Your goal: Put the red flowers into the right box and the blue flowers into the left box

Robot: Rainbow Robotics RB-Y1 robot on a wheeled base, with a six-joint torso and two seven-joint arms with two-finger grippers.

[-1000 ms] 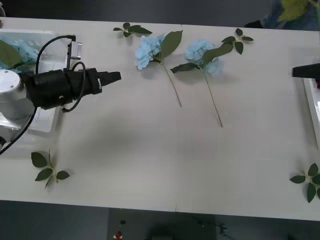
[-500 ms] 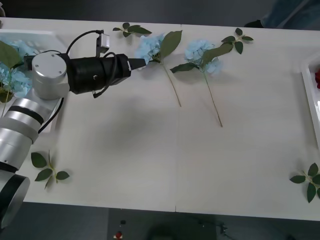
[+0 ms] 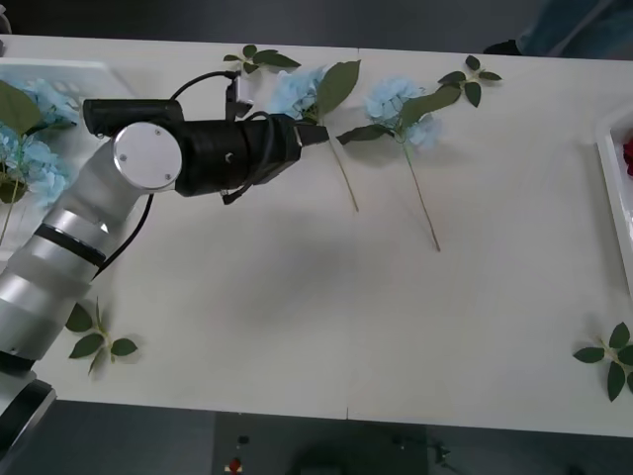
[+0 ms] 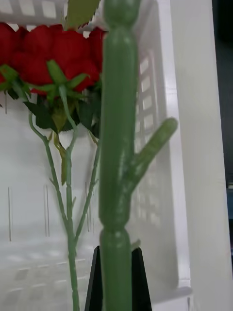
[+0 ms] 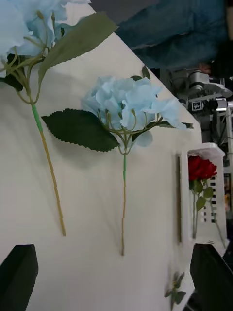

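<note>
While your left gripper hovers spread over the blue flowers, the right gripper pinches a green stem.

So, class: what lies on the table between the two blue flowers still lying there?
Front view: between the left blue flower and the right blue flower lie only their own green leaves and bare table.

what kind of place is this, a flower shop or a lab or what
Probably a robotics lab or test room, not a shop: a plain white table holds artificial blue flowers, a white sorting box sits at its edge, and the left gripper reaches over them.
</note>
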